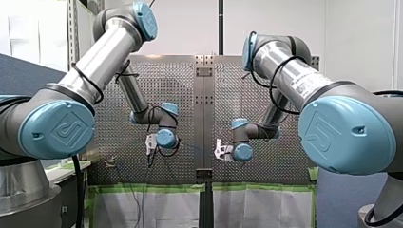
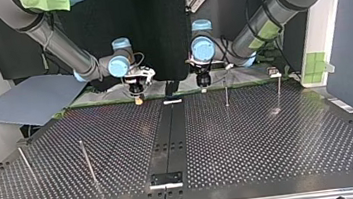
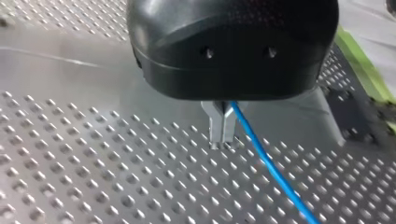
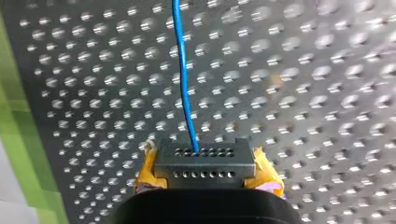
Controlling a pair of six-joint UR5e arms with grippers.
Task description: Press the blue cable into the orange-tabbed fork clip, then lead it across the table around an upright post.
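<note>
- My left gripper (image 3: 222, 140) pinches the blue cable (image 3: 273, 170) between narrow metal fingers (image 3: 215, 126), just above the perforated table (image 3: 93, 186).
- My right gripper (image 4: 204, 156), yellow-padded, clamps the same cable.
- The label (image 1: 309, 85) on my right arm (image 1: 280, 61) is unreadable.

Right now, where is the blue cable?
The blue cable leaves my left gripper in the left wrist view and crosses the perforated table; in the right wrist view it ends at my right gripper.

Bright, even light, pale glare across the perforated table (image 3: 70, 70) (strongest in the left wrist view).
</note>
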